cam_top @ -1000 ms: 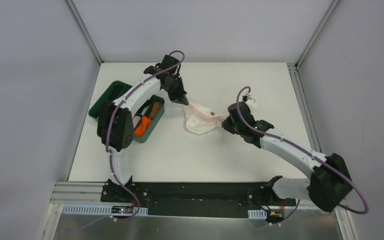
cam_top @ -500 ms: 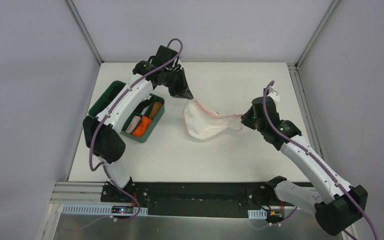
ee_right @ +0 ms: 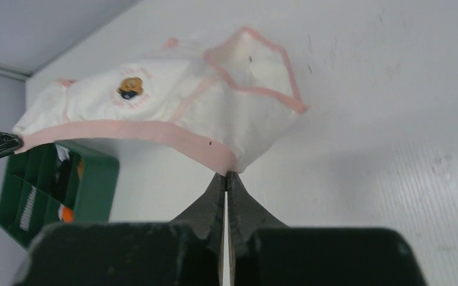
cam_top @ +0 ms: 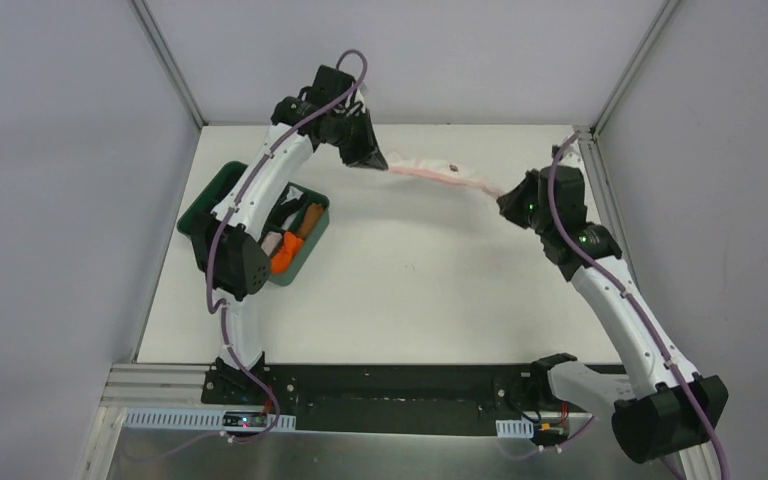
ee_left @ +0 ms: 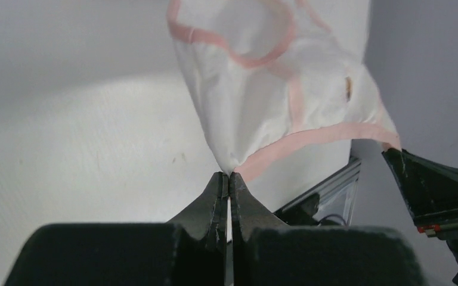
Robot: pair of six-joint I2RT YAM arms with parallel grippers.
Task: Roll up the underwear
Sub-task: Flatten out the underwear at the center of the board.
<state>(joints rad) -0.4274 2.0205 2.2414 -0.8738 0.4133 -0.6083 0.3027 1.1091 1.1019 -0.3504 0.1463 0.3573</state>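
Left pincer (cam_top: 378, 162), right pincer (cam_top: 505, 197): tight on opposite ends of underwear (cam_top: 440, 172)

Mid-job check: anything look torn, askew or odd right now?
Nothing stands out. The pale underwear hangs stretched between the left pincer and right pincer, both shut on its edges. The dark spot is a printed badge, not a hole.

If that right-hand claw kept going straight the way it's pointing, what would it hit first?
The underwear it is pinching, stretched just ahead. Past that, probably bare table; the left gripper looks off to the side.
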